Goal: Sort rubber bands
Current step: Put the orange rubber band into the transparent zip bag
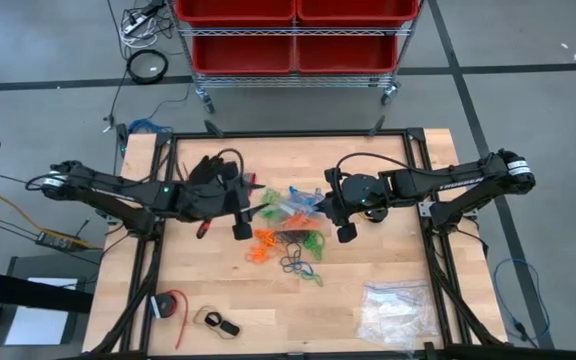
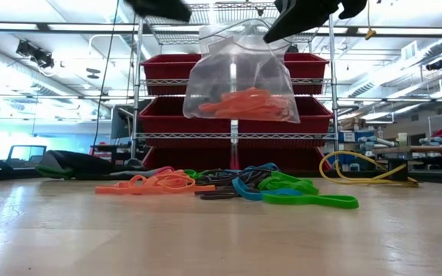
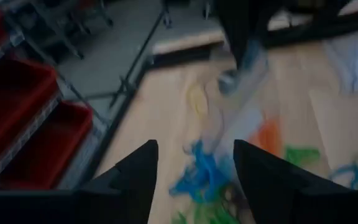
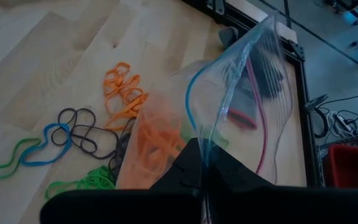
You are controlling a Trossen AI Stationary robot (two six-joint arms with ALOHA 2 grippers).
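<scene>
Overhead, the right gripper [image 4: 202,163] pinches the rim of a clear bag [image 2: 240,77], letting it hang so orange bands settle inside. Below it, loose rubber bands [image 2: 229,186] litter the tabletop [image 2: 206,238]. Beside it, the left gripper [image 3: 194,168] is half open, apparently ready to feed more.

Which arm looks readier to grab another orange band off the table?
Probably the left. Its gripper is open and empty above the loose rubber bands, while the right gripper is shut on the clear bag already holding orange bands.
</scene>
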